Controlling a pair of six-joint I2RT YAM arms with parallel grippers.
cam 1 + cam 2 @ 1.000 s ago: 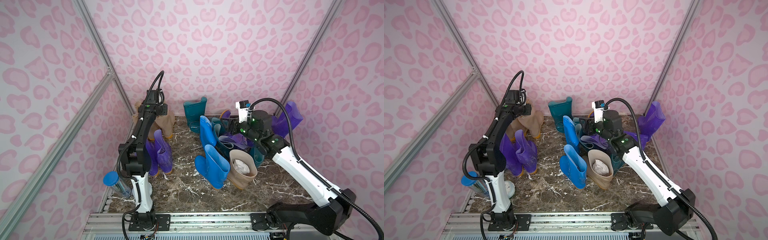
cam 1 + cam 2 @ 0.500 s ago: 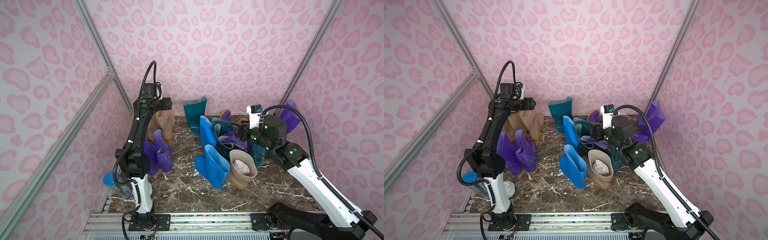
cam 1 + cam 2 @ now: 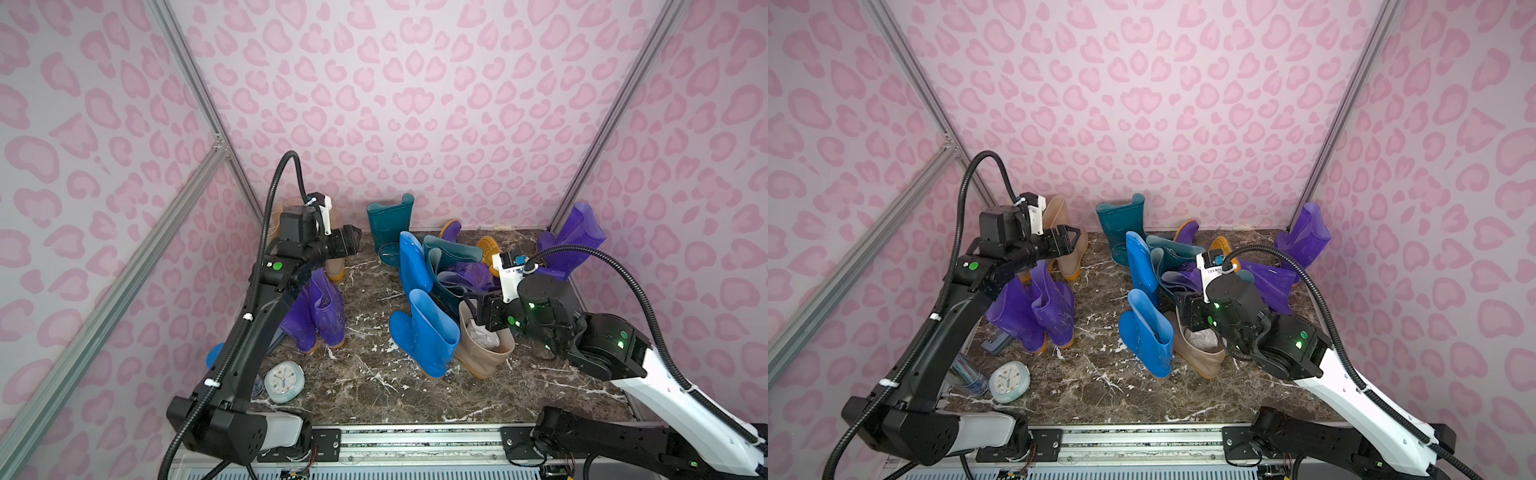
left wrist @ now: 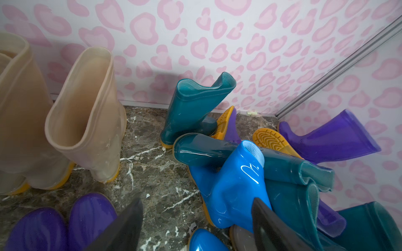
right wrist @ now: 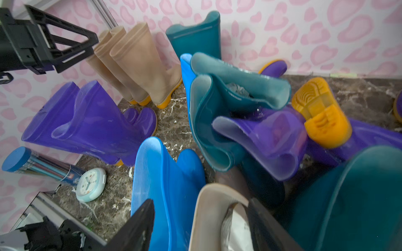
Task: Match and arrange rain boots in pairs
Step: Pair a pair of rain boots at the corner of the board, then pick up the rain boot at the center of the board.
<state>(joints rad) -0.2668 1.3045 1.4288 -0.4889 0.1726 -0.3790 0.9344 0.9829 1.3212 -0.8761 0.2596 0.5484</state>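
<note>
Sorting's partway: beige boots [image 5: 134, 65] and a purple pair [image 3: 1034, 311] stand grouped at the counter's [image 3: 374, 386] back-left, while blue, teal & purple boots lie jumbled [image 5: 239, 97] mid-right. L tool [image 3: 1074, 237] hangs above the beige group, jaws wide, holding nothing. R tool [image 3: 478, 311] is spread too, jaws still above the lone beige boot's [image 3: 484, 353] cuff w/o pinching it. Next, prob.: R closes on that cuff and lifts it clear of the blue boot [image 3: 428, 336] just beside it.

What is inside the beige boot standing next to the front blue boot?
Crumpled whitish paper fills the opening of the beige boot. Anything beneath the paper, down toward the toe, is hidden.
</note>
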